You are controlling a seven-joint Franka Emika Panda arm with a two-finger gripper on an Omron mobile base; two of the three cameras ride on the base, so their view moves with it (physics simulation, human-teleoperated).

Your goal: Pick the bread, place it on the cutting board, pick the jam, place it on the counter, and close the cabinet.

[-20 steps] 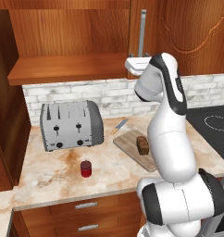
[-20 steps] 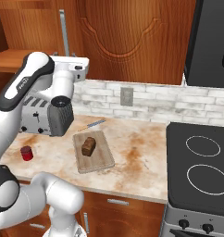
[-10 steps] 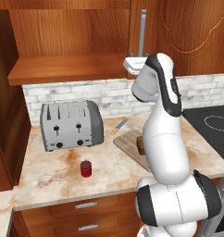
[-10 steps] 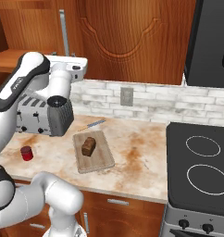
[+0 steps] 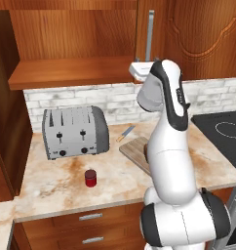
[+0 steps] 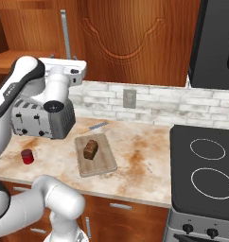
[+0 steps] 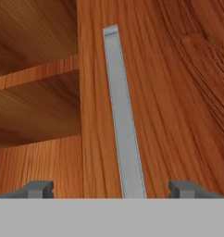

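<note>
The dark brown bread (image 6: 90,149) lies on the wooden cutting board (image 6: 98,163), which rests on the marbled counter (image 6: 135,156). The red jam (image 5: 90,177) stands on the counter near its front edge, below the toaster. My gripper (image 7: 111,190) is up at the cabinet (image 6: 130,42) and open, its fingertips (image 7: 37,189) on either side of the vertical silver handle (image 7: 125,125) without touching it. Left of that door the cabinet stands open and shows a bare wooden shelf (image 5: 76,73).
A silver toaster (image 5: 75,132) sits at the back left of the counter, with a small knife (image 5: 126,133) between it and the board. A black stove (image 6: 206,160) takes up the right side, and a dark appliance (image 6: 220,42) hangs above it. Drawers (image 5: 90,217) run under the counter.
The hand has stayed at the cabinet handle while the arm's upper link shifted slightly. The jaws have stayed wide open around the handle. Bread and jam have not moved.
</note>
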